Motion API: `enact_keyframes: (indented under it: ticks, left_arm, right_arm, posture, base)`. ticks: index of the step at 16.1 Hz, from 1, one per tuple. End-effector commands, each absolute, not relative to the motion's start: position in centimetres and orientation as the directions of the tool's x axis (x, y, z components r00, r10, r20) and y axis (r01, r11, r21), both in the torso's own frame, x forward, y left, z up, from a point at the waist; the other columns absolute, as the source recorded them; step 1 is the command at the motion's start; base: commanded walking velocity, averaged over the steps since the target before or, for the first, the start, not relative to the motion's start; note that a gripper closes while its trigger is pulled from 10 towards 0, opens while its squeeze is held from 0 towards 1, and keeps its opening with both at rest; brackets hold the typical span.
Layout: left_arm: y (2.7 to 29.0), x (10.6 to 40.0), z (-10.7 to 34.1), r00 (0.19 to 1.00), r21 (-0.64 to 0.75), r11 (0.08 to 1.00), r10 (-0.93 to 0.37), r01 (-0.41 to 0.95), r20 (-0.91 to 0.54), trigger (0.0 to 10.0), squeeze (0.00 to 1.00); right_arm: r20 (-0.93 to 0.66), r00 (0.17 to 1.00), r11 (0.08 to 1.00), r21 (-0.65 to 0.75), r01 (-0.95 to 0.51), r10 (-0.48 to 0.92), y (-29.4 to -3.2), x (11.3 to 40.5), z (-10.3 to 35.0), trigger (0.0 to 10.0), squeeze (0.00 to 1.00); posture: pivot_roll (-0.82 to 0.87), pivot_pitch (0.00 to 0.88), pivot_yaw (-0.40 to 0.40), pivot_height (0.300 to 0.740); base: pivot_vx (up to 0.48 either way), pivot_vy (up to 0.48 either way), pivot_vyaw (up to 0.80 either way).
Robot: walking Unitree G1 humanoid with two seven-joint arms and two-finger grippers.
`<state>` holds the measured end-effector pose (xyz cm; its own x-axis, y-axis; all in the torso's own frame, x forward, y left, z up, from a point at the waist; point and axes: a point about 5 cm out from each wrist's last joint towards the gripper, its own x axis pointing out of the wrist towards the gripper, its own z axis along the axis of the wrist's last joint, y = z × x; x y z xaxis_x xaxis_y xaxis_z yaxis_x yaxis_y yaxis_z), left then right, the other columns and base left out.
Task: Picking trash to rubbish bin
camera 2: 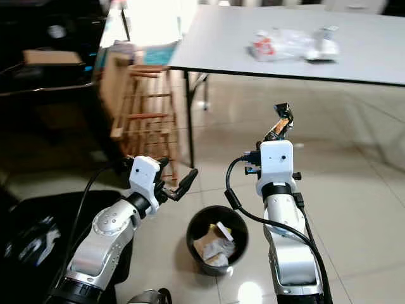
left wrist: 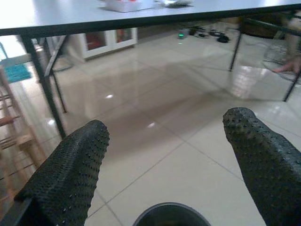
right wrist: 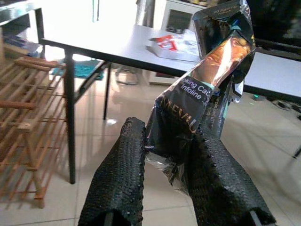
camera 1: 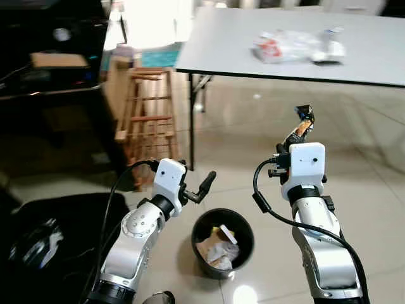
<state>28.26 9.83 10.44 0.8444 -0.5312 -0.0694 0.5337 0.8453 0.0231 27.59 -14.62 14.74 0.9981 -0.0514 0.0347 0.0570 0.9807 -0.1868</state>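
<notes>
My right gripper (right wrist: 167,155) is shut on a crumpled black and orange wrapper (right wrist: 207,80), held up above and to the right of the bin; the wrapper (camera 1: 304,123) sticks out past the fingertips. The black round rubbish bin (camera 1: 223,243) stands on the tiled floor between my two arms, with crumpled paper inside. My left gripper (camera 1: 204,187) is open and empty, just above and left of the bin's rim (left wrist: 167,209). More plastic bags and wrappers (camera 1: 297,47) lie on the grey table (camera 1: 221,50).
A wooden rack (camera 1: 147,120) stands at the left beside the table's black leg (camera 1: 191,120). A dark cabinet (camera 1: 44,95) and a black bag (camera 1: 50,240) fill the left side. Open tiled floor (camera 1: 373,190) lies to the right.
</notes>
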Motion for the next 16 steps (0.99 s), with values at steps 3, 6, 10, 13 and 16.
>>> enact_keyframes:
  ticks: [3, 6, 10, 13, 16]
  left_arm:
    - [9.7, 28.1, 10.6, 0.829, 0.034, 0.83, -0.554, 0.557, -0.069, 10.0, 0.0]
    - [9.6, 27.9, 10.4, 0.825, 0.044, 0.825, -0.559, 0.563, -0.081, 10.0, 0.0]
    - [10.5, 27.4, 9.6, 0.833, 0.064, 0.832, -0.543, 0.551, -0.11, 10.0, 0.0]
    - [11.3, 26.7, 9.1, 0.821, 0.069, 0.821, -0.555, 0.566, -0.135, 10.0, 0.0]
    - [11.2, 26.4, 9.1, 0.801, 0.074, 0.801, -0.58, 0.594, -0.15, 10.0, 0.0]
  right_arm:
    - [0.028, 0.998, 0.983, -0.17, 0.063, -0.059, -14.6, 27.5, 14.7, 10.0, 0.0]
    - [0.026, 0.998, 0.984, -0.169, 0.063, -0.06, -14.5, 27.4, 14.6, 10.0, 0.0]
    - [0.022, 0.998, 0.985, -0.162, 0.063, -0.06, -14.2, 27.4, 14.3, 10.0, 0.0]
    - [0.003, 0.997, 0.987, -0.146, 0.072, -0.073, -13.9, 27.1, 13.8, 10.0, 0.0]
    - [-0.009, 0.997, 0.988, -0.137, 0.078, -0.08, -13.6, 26.9, 13.4, 10.0, 0.0]
  posture:
    - [-0.01, 0.101, 0.023, 0.74]
    - [-0.01, 0.106, 0.026, 0.74]
    - [0.0, 0.124, 0.039, 0.74]
    - [0.02, 0.157, 0.059, 0.74]
    - [0.02, 0.175, 0.075, 0.74]
  base:
    - [0.0, 0.0, -0.76]
    - [0.0, 0.0, -0.79]
    - [0.0, 0.0, 0.0]
    - [0.0, 0.0, 0.0]
    - [0.272, 0.0, 0.0]
